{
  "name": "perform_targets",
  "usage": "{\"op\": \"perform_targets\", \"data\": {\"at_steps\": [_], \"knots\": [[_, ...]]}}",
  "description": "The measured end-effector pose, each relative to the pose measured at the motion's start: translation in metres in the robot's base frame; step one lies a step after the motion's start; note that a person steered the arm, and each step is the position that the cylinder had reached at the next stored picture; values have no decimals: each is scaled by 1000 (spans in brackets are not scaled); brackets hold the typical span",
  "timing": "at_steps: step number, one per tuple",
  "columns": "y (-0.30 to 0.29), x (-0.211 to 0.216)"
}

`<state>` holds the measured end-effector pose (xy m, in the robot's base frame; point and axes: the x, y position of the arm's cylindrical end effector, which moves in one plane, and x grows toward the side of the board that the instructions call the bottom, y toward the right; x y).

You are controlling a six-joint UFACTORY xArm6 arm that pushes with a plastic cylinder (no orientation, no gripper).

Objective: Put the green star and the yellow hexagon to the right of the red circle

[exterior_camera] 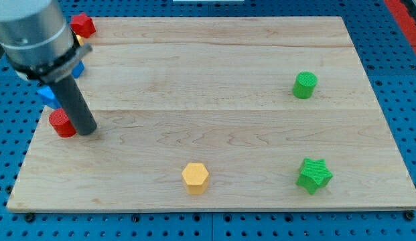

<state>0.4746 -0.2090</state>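
The wooden board [214, 73] lies on a blue pegboard surface [402, 80]. My tip [88, 129] sits near the board's left edge, about midway between its top and bottom edges, touching or just beside the red circle [61, 124], which lies on the tip's left. There are no jaws to speak of — the arm ends in a plain dark rod, so nothing is clamped.

The yellow hexagon [195, 177] rests near the board's bottom edge, a little left of the middle, well apart from the tip. The green star [314, 175] lies near the bottom right corner, further right along the same edge. Both sit to the view's right of the red circle, and lower.

A green cylinder [304, 85] stands towards the right edge, in the upper half. At the top left corner a red block [82, 25] shows beside the arm's grey housing — its shape is partly hidden. 2 blue pieces [48, 96] [78, 68] and a sliver of yellow [80, 40] peek out from behind the arm; their shapes cannot be made out.
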Motion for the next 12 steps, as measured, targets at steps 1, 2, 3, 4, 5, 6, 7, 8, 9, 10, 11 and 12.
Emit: {"op": "perform_targets", "data": {"at_steps": [1,2,3,4,5,6,7,8,9,10,11,12], "knots": [[-27,16],[-9,31],[60,91],[116,143],[191,140],[211,132],[152,84],[101,45],[128,52],[127,33],[99,27],[67,27]]}}
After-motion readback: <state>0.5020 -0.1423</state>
